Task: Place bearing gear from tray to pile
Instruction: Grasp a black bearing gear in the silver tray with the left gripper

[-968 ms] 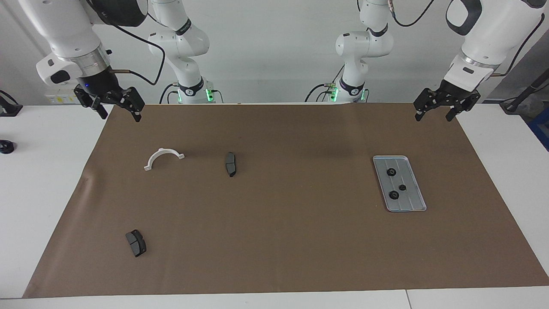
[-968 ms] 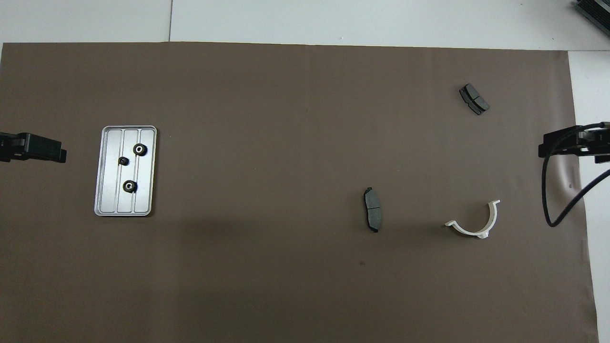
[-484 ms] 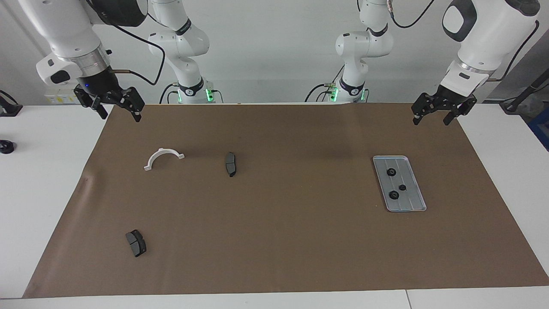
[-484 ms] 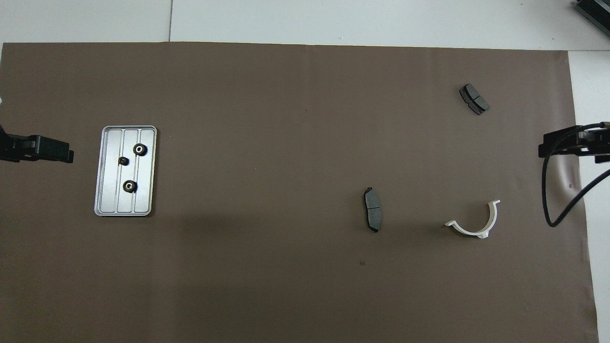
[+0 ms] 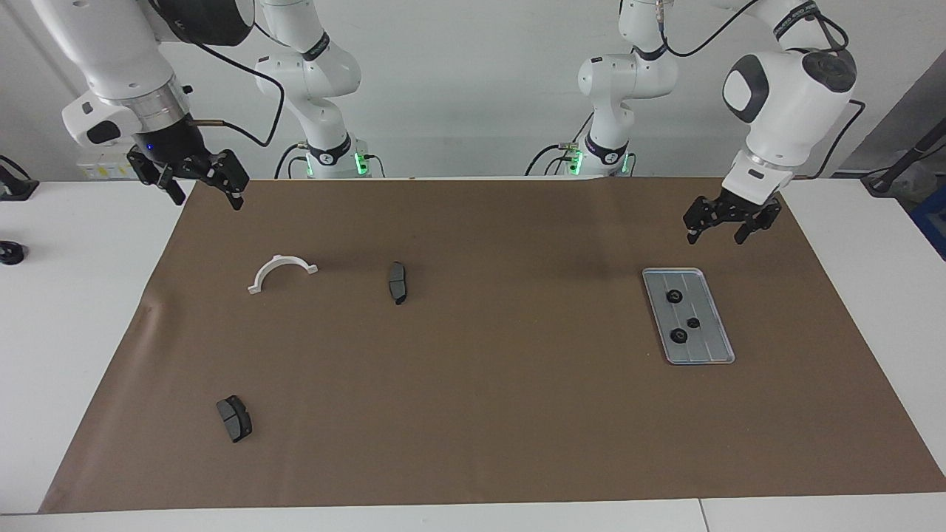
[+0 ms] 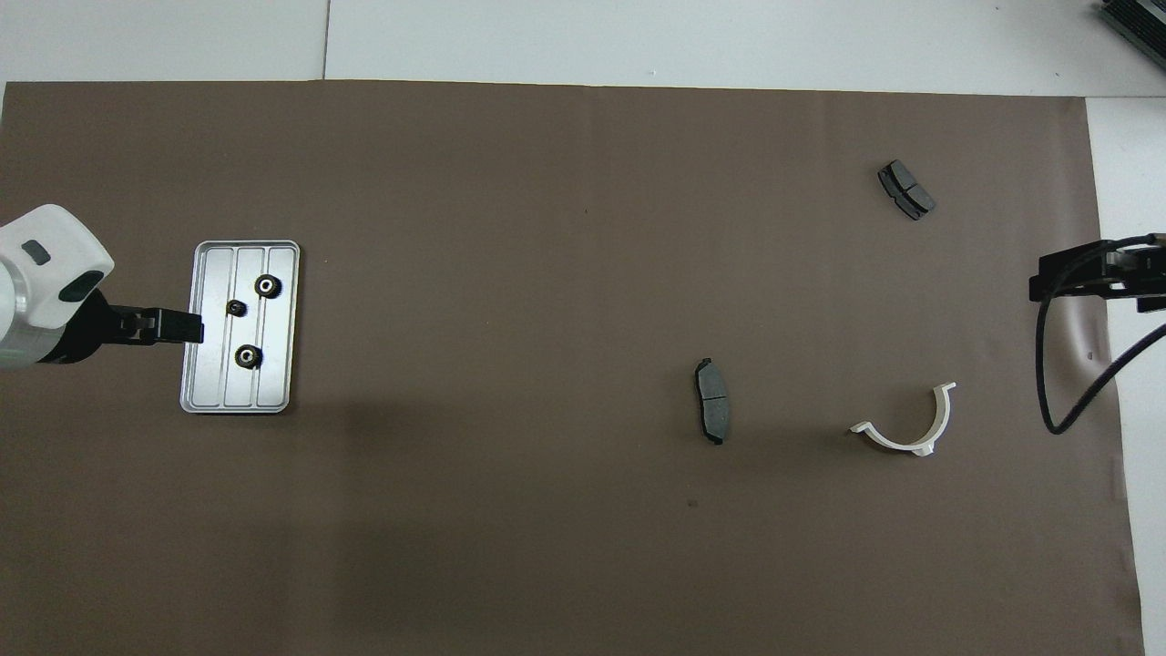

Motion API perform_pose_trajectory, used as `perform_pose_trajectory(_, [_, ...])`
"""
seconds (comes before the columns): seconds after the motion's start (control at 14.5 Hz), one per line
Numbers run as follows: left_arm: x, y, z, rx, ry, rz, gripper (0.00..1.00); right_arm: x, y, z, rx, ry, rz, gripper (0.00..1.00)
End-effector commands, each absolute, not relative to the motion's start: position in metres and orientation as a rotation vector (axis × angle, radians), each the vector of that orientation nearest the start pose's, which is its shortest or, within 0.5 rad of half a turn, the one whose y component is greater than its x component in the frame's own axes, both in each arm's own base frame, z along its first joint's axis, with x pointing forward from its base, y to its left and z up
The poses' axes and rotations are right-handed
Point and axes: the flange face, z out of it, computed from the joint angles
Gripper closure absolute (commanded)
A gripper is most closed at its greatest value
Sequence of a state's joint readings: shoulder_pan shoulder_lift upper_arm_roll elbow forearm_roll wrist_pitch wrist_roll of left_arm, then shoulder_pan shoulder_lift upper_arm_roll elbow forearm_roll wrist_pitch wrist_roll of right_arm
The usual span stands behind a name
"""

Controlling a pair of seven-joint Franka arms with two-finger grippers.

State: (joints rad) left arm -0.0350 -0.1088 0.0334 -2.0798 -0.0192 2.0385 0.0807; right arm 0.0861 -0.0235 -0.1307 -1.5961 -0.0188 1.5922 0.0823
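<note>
The silver tray [image 5: 706,348] lies on the brown mat toward the left arm's end and holds three small black bearing gears [image 5: 673,296] [image 5: 693,323] [image 5: 678,335]. In the overhead view the tray [image 6: 278,383] and gears [image 6: 266,286] show too. My left gripper [image 5: 715,235] is open and empty, in the air by the tray's long side; from overhead [image 6: 187,328] it overlaps the tray's rim. The pile is a white half-ring bracket [image 5: 281,272] and two dark brake pads [image 5: 397,282] [image 5: 234,418]. My right gripper [image 5: 207,196] is open and waits over the mat's edge.
The brown mat [image 5: 473,414] covers most of the white table. From overhead the bracket [image 6: 908,425] and pads [image 6: 712,412] [image 6: 906,189] lie toward the right arm's end. A black cable [image 6: 1048,364] hangs from the right arm. A small dark object [image 5: 9,253] sits off the mat.
My left gripper has come down. The right arm, the gears and the pile have not moved.
</note>
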Motion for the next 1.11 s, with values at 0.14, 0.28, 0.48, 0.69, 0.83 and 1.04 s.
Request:
perform_pose_trajectory(0.14, [0.508, 0.003, 0.409, -3.155, 0.114, -0.171, 0.0, 0.542, -0.028, 0.628, -3.136, 0.224, -0.033, 0.0])
perform_pose_trajectory(0.28, [0.509, 0.006, 0.388, -3.155, 0.1, -0.162, 0.0, 0.543, -0.028, 0.628, -3.136, 0.224, -0.036, 0.0])
perform_pose_trajectory(0.48, [0.516, 0.007, 0.372, -3.146, 0.09, -0.228, 0.0, 0.542, -0.028, 0.628, -3.136, 0.224, -0.033, 0.0])
perform_pose_trajectory(0.69, [0.526, 0.007, 0.337, -3.142, 0.091, -0.224, 0.0, 0.542, -0.028, 0.628, -3.137, 0.221, -0.031, 0.0])
perform_pose_trajectory(0.83, [0.529, 0.008, 0.32, -3.141, 0.088, -0.211, 0.0, 0.543, -0.028, 0.627, -3.137, 0.214, -0.033, 0.0])
perform_pose_trajectory(1.04, [0.528, 0.013, 0.316, -3.143, 0.069, -0.199, 0.0, 0.545, -0.013, 0.629, -3.141, 0.135, -0.053, 0.0])
